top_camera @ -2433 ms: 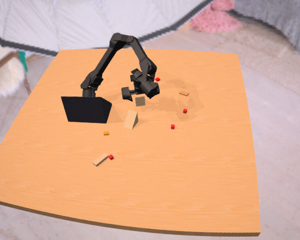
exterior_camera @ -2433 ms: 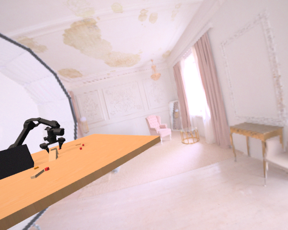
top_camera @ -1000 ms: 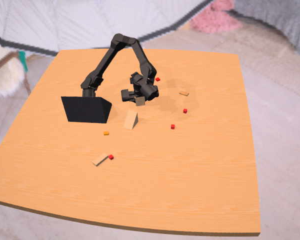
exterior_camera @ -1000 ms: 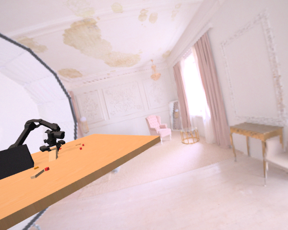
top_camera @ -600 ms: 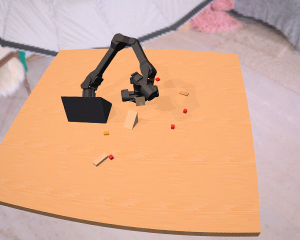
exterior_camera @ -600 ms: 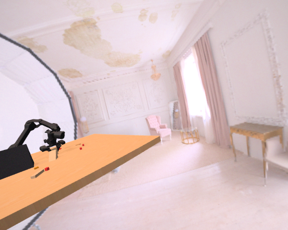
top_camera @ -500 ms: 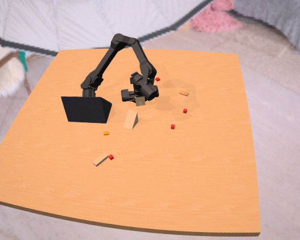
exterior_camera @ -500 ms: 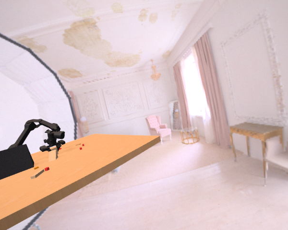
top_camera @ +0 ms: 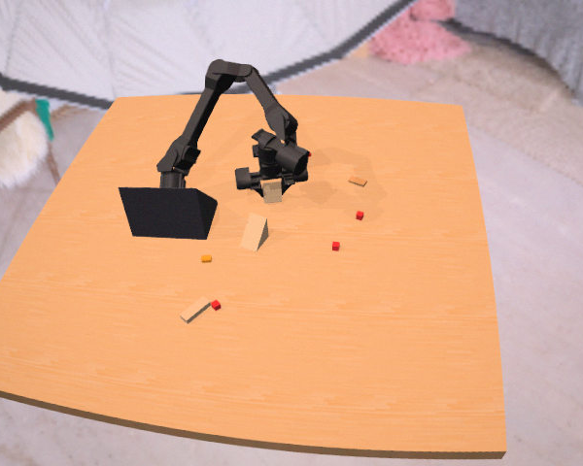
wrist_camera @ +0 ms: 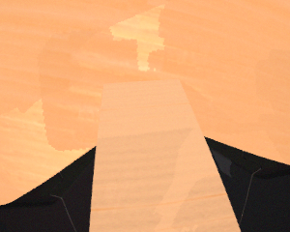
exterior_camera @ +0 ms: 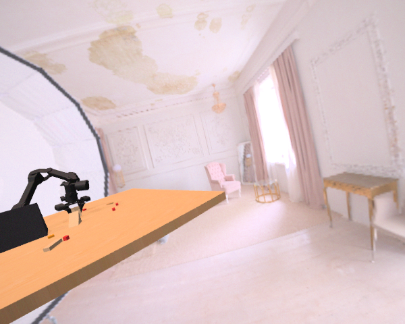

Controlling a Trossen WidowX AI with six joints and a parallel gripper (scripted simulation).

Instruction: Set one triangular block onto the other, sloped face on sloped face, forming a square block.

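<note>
One triangular block (top_camera: 271, 192) (wrist_camera: 145, 159) is held between the gripper's fingers. It looks slightly above the table, though the gap is hard to judge. My gripper (top_camera: 273, 188) (wrist_camera: 148, 146) is shut on this block, with one black finger against each side. The other triangular block (top_camera: 253, 232) (exterior_camera: 73, 219) stands on the table, nearer the top camera than the held one and apart from it in that view. Its pale sloped face shows there, with a dark triangular end on its right. In the exterior view it partly hides the held block.
A black wedge-shaped box (top_camera: 166, 213) (exterior_camera: 15, 228) stands in front of the arm's base. Red cubes (top_camera: 360, 215) (top_camera: 335, 246) (top_camera: 215, 305), an orange piece (top_camera: 206, 258), a long wooden block (top_camera: 195, 310) and a thin flat piece (top_camera: 358, 181) lie around. Another red piece (top_camera: 309, 154) shows behind the hand.
</note>
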